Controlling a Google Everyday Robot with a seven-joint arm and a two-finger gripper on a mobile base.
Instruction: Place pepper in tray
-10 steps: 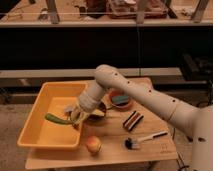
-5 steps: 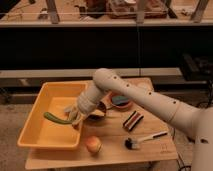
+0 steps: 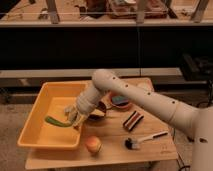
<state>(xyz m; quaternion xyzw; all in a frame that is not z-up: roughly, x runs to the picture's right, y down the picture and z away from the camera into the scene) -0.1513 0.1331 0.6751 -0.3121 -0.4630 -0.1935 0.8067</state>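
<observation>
Since half-second ago, my claw [image 3: 73,116] has opened and let go of pepper, now well inside tray [image 3: 39,95] walls. Pepper is level over yellow floor, stem end near my open claw; contact with floor cannot be told. Judgement: transport done, pepper released. My arm reaches from right across surface [image 3: 115,150], forearm sloping down-left over brown bowl [image 3: 98,112], wrist tipped over tray's right rim. Round fruit [image 3: 92,144] untouched.
</observation>
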